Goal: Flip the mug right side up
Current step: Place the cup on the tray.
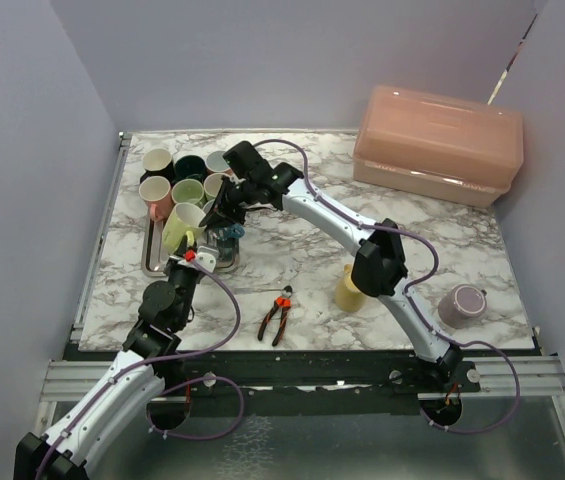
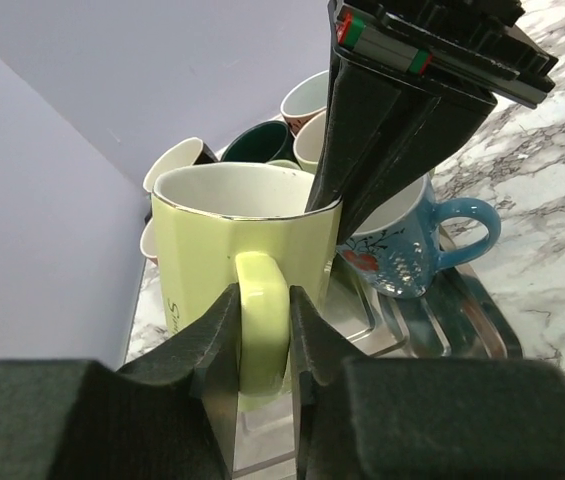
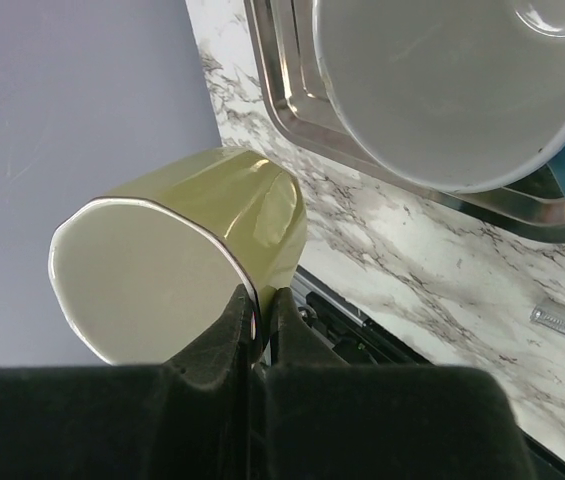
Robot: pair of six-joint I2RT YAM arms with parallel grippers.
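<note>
A yellow-green mug (image 1: pixel 182 228) is held over the near end of the metal tray (image 1: pixel 150 262), its white inside showing from above. My left gripper (image 1: pixel 190 258) is opening around the mug's handle (image 2: pixel 260 320), one finger on each side. My right gripper (image 1: pixel 217 212) reaches in from the right and is shut on the mug's rim (image 2: pixel 327 205), one finger inside and one outside. In the right wrist view the mug (image 3: pixel 162 270) fills the left side and the gripper (image 3: pixel 262 310) pinches its wall. The mug's base is hidden.
A blue mug (image 2: pixel 412 245) stands on the tray right beside the held mug. Several more mugs (image 1: pixel 174 175) crowd the back left. Red-handled pliers (image 1: pixel 277 318), a yellow cup (image 1: pixel 350 288), a purple mug (image 1: pixel 462 305) and a pink lidded box (image 1: pixel 440 143) lie to the right.
</note>
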